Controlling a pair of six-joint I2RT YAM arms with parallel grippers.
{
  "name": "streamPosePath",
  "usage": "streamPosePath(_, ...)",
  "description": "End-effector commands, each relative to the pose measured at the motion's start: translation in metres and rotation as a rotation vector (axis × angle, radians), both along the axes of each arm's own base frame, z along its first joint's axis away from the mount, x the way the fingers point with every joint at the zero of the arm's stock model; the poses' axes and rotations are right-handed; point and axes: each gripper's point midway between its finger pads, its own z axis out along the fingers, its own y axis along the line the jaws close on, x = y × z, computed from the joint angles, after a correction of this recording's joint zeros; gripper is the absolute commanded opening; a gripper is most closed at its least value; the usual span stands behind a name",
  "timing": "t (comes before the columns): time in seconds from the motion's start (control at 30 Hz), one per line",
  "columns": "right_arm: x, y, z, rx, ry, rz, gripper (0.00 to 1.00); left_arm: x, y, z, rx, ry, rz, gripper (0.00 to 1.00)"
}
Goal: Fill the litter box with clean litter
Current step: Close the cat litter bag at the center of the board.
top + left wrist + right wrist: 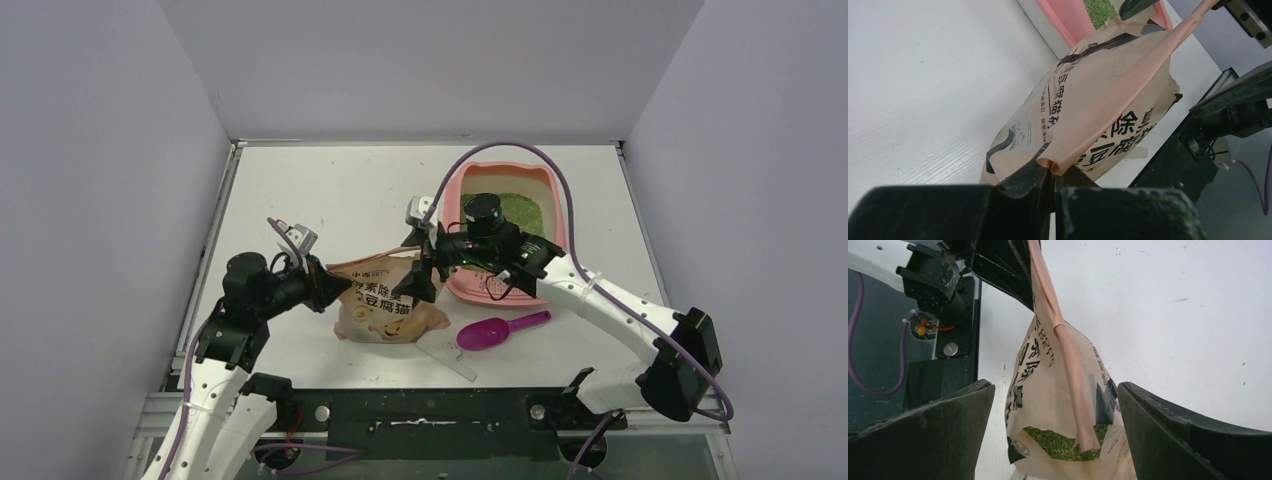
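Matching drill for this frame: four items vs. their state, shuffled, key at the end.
1 left gripper
2 right gripper
3 scoop
4 litter box

A holds green litter
B open, jaws either side of the bag
C magenta, lying loose
D shut on the bag's edge

Pairs: 1-D, 2-B, 3-C, 4-A

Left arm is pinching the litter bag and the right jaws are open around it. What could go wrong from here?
1. Only the left gripper holds the bag, by a thin fold of its edge; the fold may slip out if lifted.
2. The right gripper is open, so the bag's opening, with litter showing, is unsupported. Litter could spill onto the table beside the litter box.
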Motion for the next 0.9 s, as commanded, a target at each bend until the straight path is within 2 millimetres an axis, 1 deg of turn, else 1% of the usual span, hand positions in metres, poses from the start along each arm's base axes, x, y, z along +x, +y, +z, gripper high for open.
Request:
streamPosePath(0.0,0.012,0.019,0.012,0.061,-0.039,0.029,1.00,0.002,-0.010,0.059,-0.096,-0.199,-0.051,0.00)
streamPosePath(0.07,0.012,0.021,0.001,0.026,-0.029,0.054,0.99,0.002,-0.010,0.059,-0.111,-0.207,-0.048,0.00)
streamPosePath(0.1,0.010,0.021,-0.002,0.012,-0.028,0.074,0.97,0.000,-0.010,0.059,-0.113,-0.207,-0.046,0.00)
streamPosePath(0.13,0.007,0.021,-0.002,0.010,-0.027,0.095,0.91,-0.001,-0.010,0.059,-0.112,-0.207,-0.044,0.00)
streamPosePath(0.23,-0.003,0.025,0.004,0.027,-0.012,0.169,0.55,0.000,-0.004,0.059,-0.106,-0.223,-0.005,0.00)
streamPosePath(0.3,-0.007,0.026,0.011,0.038,-0.002,0.193,0.30,0.006,0.003,0.056,-0.087,-0.222,0.052,0.00)
streamPosePath(0.33,-0.008,0.026,0.016,0.041,0.000,0.199,0.16,0.007,0.006,0.053,-0.079,-0.218,0.075,0.03)
streamPosePath(0.37,-0.010,0.026,0.021,0.048,0.002,0.203,0.07,0.009,0.008,0.049,-0.071,-0.212,0.088,0.21)
streamPosePath(0.4,-0.011,0.026,0.027,0.057,0.002,0.205,0.00,0.010,0.009,0.045,-0.070,-0.201,0.099,0.39)
streamPosePath(0.43,-0.012,0.026,0.034,0.068,0.003,0.207,0.00,0.012,0.010,0.042,-0.073,-0.191,0.113,0.51)
streamPosePath(0.47,-0.012,0.027,0.039,0.076,0.007,0.205,0.00,0.014,0.010,0.037,-0.080,-0.177,0.121,0.58)
streamPosePath(0.57,-0.010,0.028,0.053,0.095,0.030,0.177,0.00,0.020,0.003,0.027,-0.137,-0.177,0.106,0.72)
streamPosePath(0.6,-0.009,0.028,0.056,0.096,0.041,0.169,0.00,0.020,0.000,0.026,-0.159,-0.180,0.090,0.73)
streamPosePath(0.67,-0.010,0.029,0.060,0.099,0.067,0.163,0.00,0.021,-0.006,0.030,-0.195,-0.206,0.058,0.75)
streamPosePath(0.73,-0.010,0.030,0.063,0.102,0.091,0.157,0.00,0.022,-0.008,0.025,-0.190,-0.191,0.050,0.76)
streamPosePath(0.8,-0.007,0.031,0.066,0.105,0.103,0.137,0.00,0.022,-0.013,0.020,-0.180,-0.176,0.018,0.75)
streamPosePath(0.87,-0.003,0.033,0.064,0.097,0.110,0.120,0.00,0.020,-0.020,0.019,-0.201,-0.163,-0.032,0.72)
